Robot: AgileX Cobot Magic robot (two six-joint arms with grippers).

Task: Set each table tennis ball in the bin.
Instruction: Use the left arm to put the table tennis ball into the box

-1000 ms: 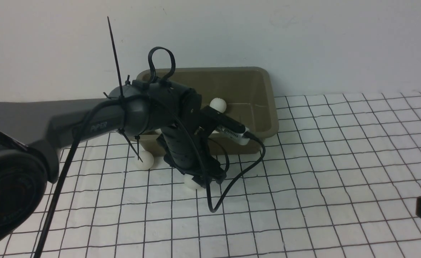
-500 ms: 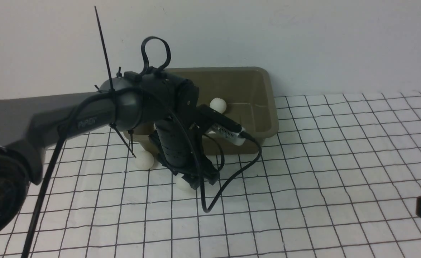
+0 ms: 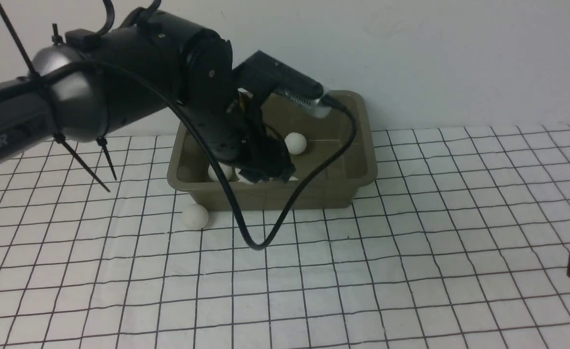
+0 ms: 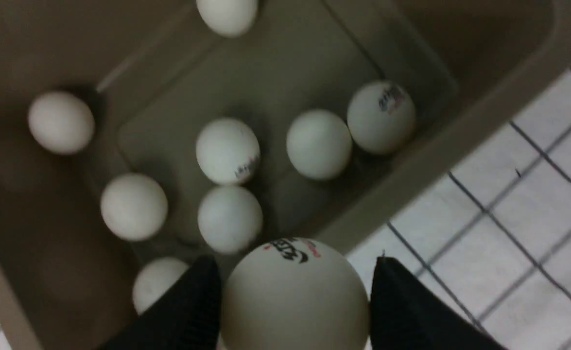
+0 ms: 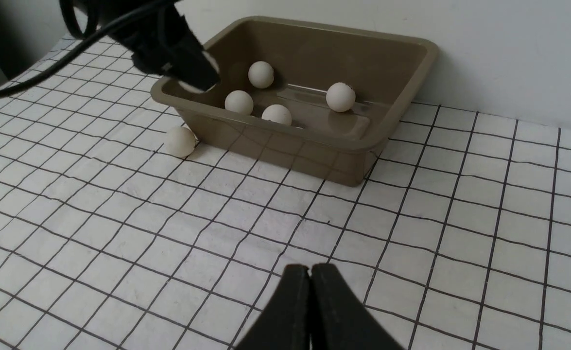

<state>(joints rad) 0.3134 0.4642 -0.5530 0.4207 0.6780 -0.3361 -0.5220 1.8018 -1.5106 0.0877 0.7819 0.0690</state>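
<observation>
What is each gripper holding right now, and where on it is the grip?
The left gripper holds one table tennis ball, pinched on opposite sides between its fingers. The right gripper is shut on nothing.

Over bin, left arm + cable block near-left; right half open.

Setting, as I see it from my station. The tabletop is covered by a white, slightly wrinkled sheet printed with a black square grid. A plain off-white wall, matte and bare, rises directly from the tabletop's far edge. The light is soft and even, and I find only faint shadows on the sheet.
</observation>
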